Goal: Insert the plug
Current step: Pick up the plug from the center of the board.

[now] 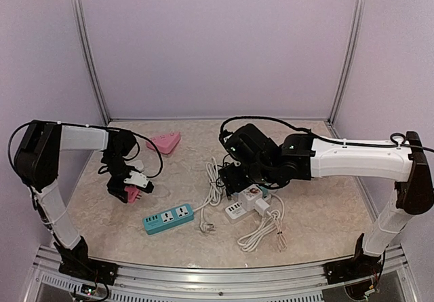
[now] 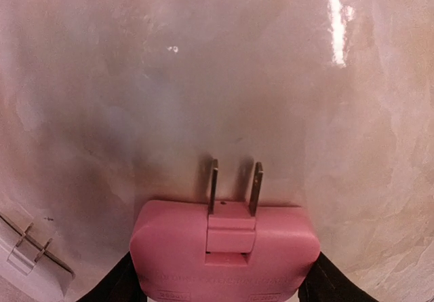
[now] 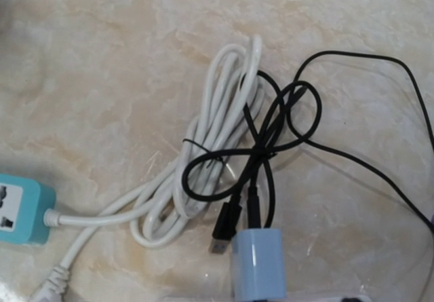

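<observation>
You are at an early stage: the plug is taken, but it is not inserted. The left gripper [image 1: 129, 189] has its jaws pinching the pink plug [image 2: 224, 248]. In the left wrist view the dark fingers [image 2: 116, 286] lie against both of its sides, and its two flat prongs point forward over bare surface. How firm this hold is, I cannot say.

The teal power strip [image 1: 168, 218] lies near the plug, toward the middle and closer to the arm bases, apart from it. Its sockets look unoccupied. In my judgement you must bring the plug over the strip, line up the prongs with a socket and press it in.

The right gripper [image 1: 232, 174] hangs over the white socket block [image 1: 247, 203]. Its jaws are spread. Its camera sees a coiled white cable [image 3: 217, 146] crossed with a black cable [image 3: 285, 125], and a light-blue charger [image 3: 258, 265].

The surface [image 1: 102, 227] is beige with a marble pattern and glossy. A white plug [image 2: 27, 261] lies just beside the pink one, and a pink triangular piece [image 1: 165, 142] sits farther back. The walls [image 1: 217, 44] are pale lilac, with metal posts [image 1: 85, 44] and a metal rail [image 1: 217, 275] at the near edge.
</observation>
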You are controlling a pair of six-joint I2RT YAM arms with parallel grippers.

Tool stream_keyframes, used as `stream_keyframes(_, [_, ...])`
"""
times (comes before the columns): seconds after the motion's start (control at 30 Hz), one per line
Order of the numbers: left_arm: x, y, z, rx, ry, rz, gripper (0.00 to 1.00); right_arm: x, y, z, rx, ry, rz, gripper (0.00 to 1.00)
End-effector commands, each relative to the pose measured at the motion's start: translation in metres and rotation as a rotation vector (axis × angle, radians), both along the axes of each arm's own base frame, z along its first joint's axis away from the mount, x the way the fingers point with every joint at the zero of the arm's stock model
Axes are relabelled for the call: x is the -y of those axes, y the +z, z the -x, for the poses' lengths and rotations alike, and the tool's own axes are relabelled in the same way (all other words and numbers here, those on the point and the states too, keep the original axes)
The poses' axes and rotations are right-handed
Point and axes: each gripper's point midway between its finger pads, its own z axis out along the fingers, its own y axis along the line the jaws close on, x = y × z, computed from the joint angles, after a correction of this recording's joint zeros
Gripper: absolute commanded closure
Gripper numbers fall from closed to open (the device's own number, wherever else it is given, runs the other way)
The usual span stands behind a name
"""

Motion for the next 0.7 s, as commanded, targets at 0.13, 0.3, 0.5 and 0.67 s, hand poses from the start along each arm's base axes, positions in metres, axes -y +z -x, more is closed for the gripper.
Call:
stream_keyframes(0.13, [0.018,0.028,0.013,0.030,-0.003,0.012,0.60,0.003,0.017,0.004,0.016,-0.014,-0.080,0.23])
stream_keyframes(0.3, [0.039,0.073,0.018,0.107,-0.013,0.047,0.61,0.002,0.040,0.002,0.009,-0.022,-0.237,0.22])
stream_keyframes(0.5, [0.062,0.140,0.035,0.173,-0.035,0.056,0.63,-0.030,0.078,-0.009,-0.025,0.060,-0.567,0.29])
stream_keyframes(0.67, [0.087,0.190,0.048,0.288,-0.083,0.057,0.63,-0.069,0.092,-0.015,-0.057,0.145,-0.644,0.32])
